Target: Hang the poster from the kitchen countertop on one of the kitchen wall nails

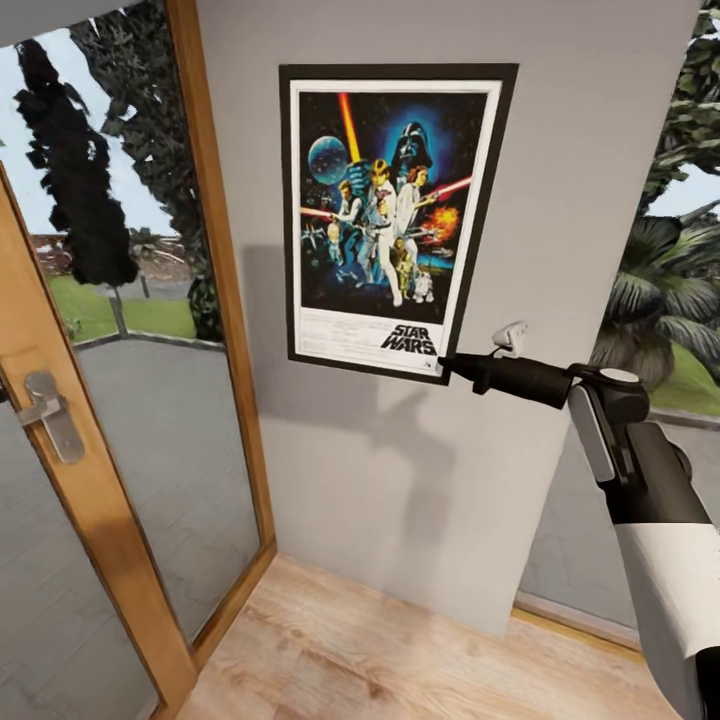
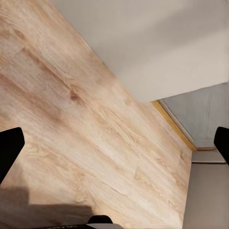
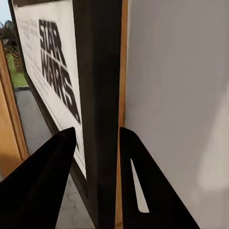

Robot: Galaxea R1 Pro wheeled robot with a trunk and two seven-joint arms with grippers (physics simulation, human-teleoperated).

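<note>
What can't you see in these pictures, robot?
- The nail: in the head view the poster covers the wall behind it, so I cannot tell whether it hangs on one.
- The small print beside the logo: too blurred to read in the right wrist view.
- The left gripper: its fingers are cut off behind the tips by the left wrist view's edges.

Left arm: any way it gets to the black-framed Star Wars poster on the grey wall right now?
Probably not as things stand. The left hand is open and aimed at the light wooden floor, while the black-framed Star Wars poster sits up on the grey wall, its lower corner pinched by the right hand.
</note>
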